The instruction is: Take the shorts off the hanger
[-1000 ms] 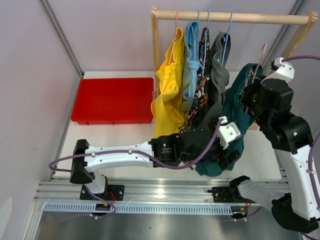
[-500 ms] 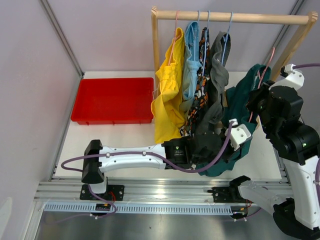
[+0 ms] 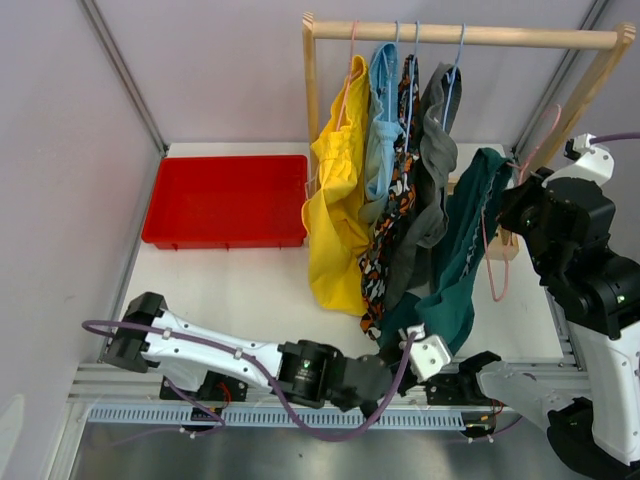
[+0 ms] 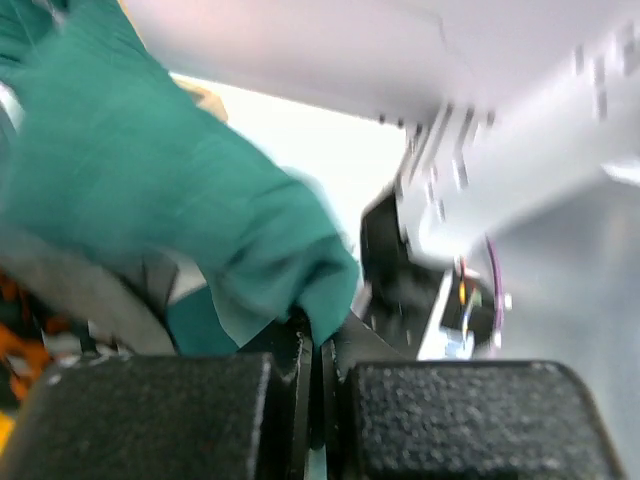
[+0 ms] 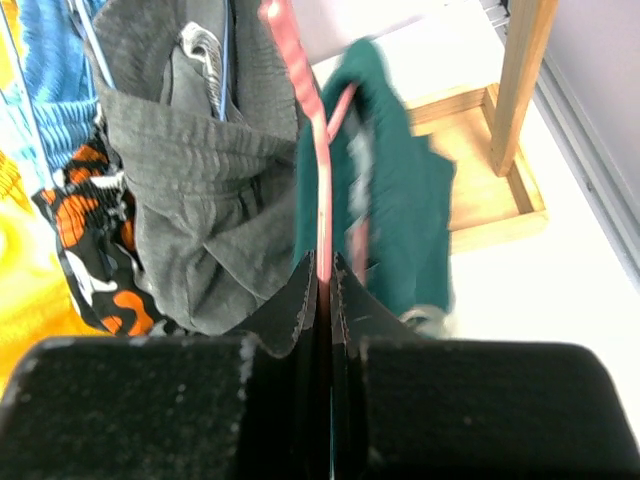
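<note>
1. In the left wrist view, the left gripper [image 4: 312,350] was seen pinched shut on a fold of the dark teal shorts [image 4: 170,190]. The cloth was bunched right at the fingertips and spread up and to the left of them.
2. Low and to the left of the fingers, a blurred strip of the grey shorts [image 4: 80,290] and an orange patch of the camouflage shorts [image 4: 20,345] were made out. A white arm segment [image 4: 520,180] was seen beyond the fingers, to their right.
3. In the right wrist view, the right gripper [image 5: 322,290] was seen clamped narrowly on the wire of the pink hanger [image 5: 318,180], which rose straight ahead of the fingertips.
4. The dark teal shorts were draped over the hanger just right of the fingers. The grey shorts were bunched just to their left, followed further left by the camouflage shorts, the light blue shorts [image 5: 60,70] and the yellow shorts [image 5: 20,280]. A post of the wooden rack [image 5: 522,90] stood ahead of the fingers, to their right.
5. In the top external view, the dark teal shorts were stretched between the two grippers, with the upper end at the right gripper and the lower hem at the left one.
6. The other four pairs were hung on the rack's rail, beyond the left gripper and to the left of the right gripper.
7. A red tray [image 3: 225,200] was seen well apart from the left gripper, to its far left.
</note>
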You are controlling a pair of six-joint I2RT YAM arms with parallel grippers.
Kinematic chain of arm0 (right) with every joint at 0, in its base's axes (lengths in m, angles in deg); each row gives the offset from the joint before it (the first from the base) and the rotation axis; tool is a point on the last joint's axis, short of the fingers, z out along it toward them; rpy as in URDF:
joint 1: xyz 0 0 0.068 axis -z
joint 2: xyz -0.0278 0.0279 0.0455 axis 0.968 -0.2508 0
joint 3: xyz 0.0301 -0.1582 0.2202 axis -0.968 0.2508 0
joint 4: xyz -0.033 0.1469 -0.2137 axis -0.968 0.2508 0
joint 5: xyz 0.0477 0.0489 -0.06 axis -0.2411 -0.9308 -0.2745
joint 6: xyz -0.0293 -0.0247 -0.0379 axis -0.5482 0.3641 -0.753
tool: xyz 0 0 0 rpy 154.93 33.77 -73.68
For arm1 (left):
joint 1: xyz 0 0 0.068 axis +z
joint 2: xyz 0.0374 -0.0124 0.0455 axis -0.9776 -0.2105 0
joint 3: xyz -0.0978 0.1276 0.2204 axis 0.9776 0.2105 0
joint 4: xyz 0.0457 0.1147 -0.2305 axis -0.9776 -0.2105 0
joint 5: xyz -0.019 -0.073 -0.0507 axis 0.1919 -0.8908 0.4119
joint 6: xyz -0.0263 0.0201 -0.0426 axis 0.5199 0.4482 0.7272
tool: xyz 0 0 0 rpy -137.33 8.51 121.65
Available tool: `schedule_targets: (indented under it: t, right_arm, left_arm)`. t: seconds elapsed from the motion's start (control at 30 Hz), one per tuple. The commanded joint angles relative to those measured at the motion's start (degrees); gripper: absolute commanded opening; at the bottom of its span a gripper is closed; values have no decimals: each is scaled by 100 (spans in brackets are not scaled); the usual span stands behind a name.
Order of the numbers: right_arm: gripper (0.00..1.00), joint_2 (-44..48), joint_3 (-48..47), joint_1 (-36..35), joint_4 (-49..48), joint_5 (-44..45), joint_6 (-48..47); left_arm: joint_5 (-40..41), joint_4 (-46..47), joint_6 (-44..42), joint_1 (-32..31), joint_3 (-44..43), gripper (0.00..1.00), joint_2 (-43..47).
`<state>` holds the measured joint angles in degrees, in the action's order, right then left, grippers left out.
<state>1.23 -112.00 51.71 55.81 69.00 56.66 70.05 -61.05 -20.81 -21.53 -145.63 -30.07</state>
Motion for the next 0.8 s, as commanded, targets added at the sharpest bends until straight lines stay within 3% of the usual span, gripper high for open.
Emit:
schedule_targets:
  t: [0.0, 0.1, 0.23, 0.43, 0.57, 0.6, 0.7, 0.77]
  right_arm:
    - [0, 29, -404, 74, -502, 373, -197]
    - [0, 64, -483, 83, -353, 233, -83]
    - [0, 222, -588, 74, 130, -206, 250]
    - [0, 678, -764, 83, 1578, -1760, 927]
    - [0, 846, -1036, 135, 2309, -2666, 1244]
    - [0, 846, -1176, 144, 2441, -2711, 1288]
    - [0, 636, -1931, 144, 2828, -2546, 1157]
    - [0, 347, -2415, 110, 2864, -2317, 990]
  left_arm:
    - [585, 13, 586, -468, 471, 0, 265]
    - [655, 74, 860, -478, 656, 0, 160]
    - [840, -57, 650, -137, 139, 0, -323]
    - [603, -768, 298, 917, -1469, 0, -1202]
    - [331, -1383, 157, 1674, -3103, 0, -1782]
    - [235, -1602, 253, 1832, -3941, 0, -2070]
    - [93, -2429, 298, 2159, -4834, 0, -2371]
    - [111, -2458, 289, 2028, -4663, 0, -2145]
